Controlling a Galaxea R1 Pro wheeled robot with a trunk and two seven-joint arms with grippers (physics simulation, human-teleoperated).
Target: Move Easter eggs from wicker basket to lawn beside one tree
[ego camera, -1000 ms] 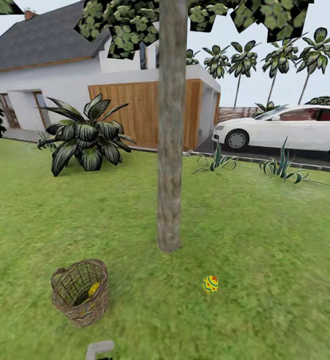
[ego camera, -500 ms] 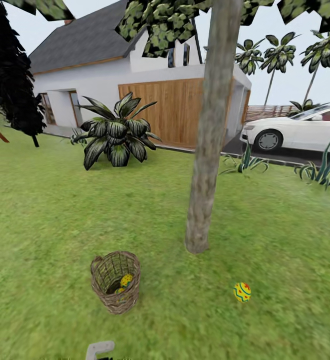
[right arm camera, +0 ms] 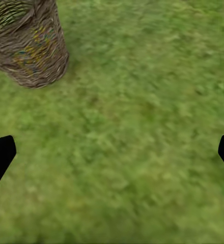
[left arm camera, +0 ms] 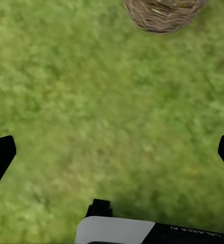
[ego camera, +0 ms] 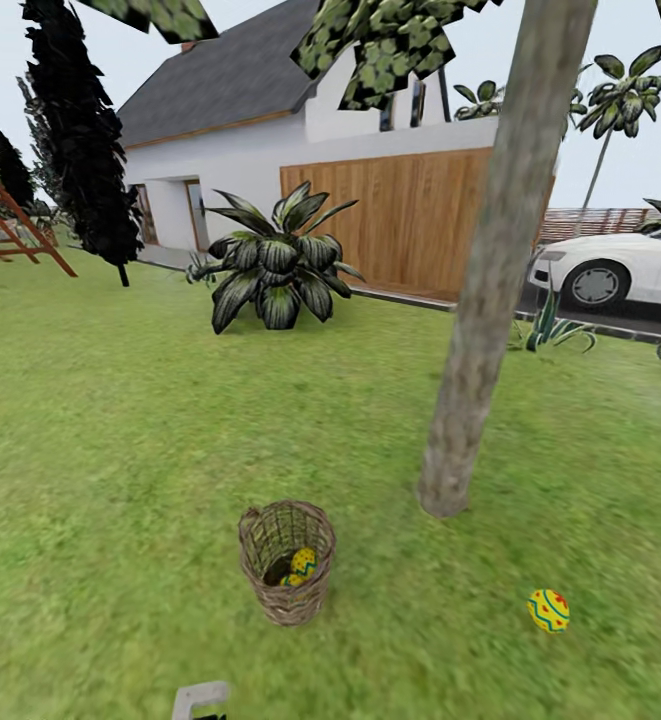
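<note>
Standing upright on the lawn [ego camera: 120, 480], the wicker basket [ego camera: 286, 563] sits near the foot of the tree [ego camera: 470, 400], with two Easter eggs [ego camera: 299, 566] showing inside, yellow against the dark weave. A third egg [ego camera: 549, 610] lies on the grass on the other side of the trunk, near it, so that one looks untouched. The left hand [left arm camera: 112, 152] hangs spread over bare grass, its dark fingertips [left arm camera: 0, 157] far apart, the basket at the edge of its camera's sight. The right hand [right arm camera: 112, 152] is likewise spread wide, empty, with the basket's woven wall close by in its view.

The step in hand seems to be closing on the basket for the next egg. It would go best if the robot squared up so the basket lies within easy reach, then brought one spread hand down through the braided rim from above rather than from the side, since a nudge on the wall could tip the basket and roll the eggs out.
</note>
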